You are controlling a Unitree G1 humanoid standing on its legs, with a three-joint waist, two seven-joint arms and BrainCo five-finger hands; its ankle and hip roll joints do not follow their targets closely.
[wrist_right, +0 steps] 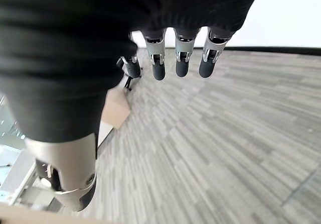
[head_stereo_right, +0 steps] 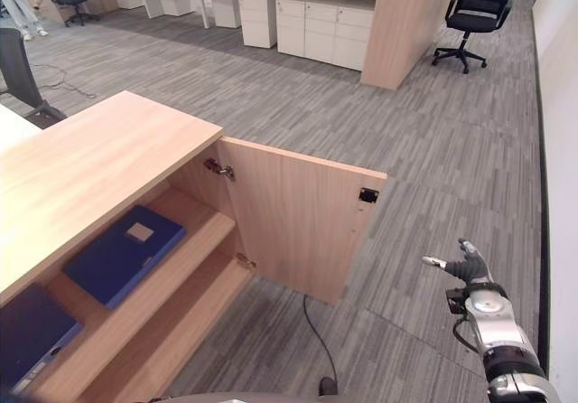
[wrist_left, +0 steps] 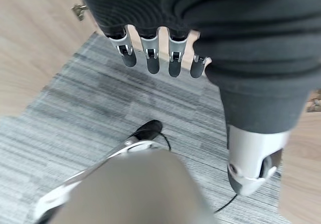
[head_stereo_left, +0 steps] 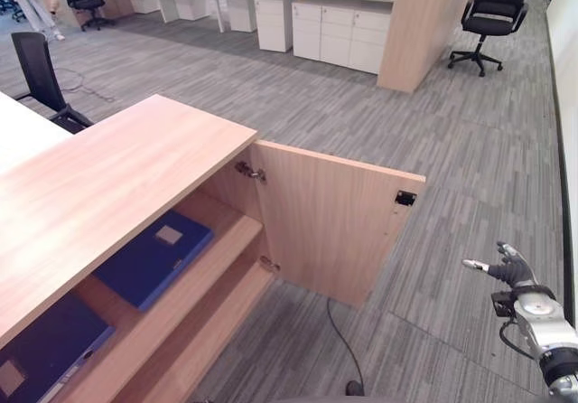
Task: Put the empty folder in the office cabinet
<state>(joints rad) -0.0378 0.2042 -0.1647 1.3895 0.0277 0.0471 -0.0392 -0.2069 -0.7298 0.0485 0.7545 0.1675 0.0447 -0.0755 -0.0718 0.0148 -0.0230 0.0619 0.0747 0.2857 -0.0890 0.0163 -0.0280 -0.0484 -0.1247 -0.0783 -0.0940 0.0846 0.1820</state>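
Blue folder (head_stereo_left: 152, 258) on cabinet (head_stereo_left: 108, 186) shelf; both robot hands, right (head_stereo_left: 506, 267) and left (wrist_left: 150, 53), seemingly relaxed, empty.

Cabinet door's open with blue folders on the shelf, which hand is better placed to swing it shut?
Right, probably. The right hand hangs open and empty over the floor, just past the free edge of the cabinet door. The left hand, also open, is near a hinge, where leverage is poor.

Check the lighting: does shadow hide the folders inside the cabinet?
Left eye view: the cabinet top shades the shelf, but the blue folder and the second folder beside it stay readable. Right wrist view: the wall past the right hand glares white.
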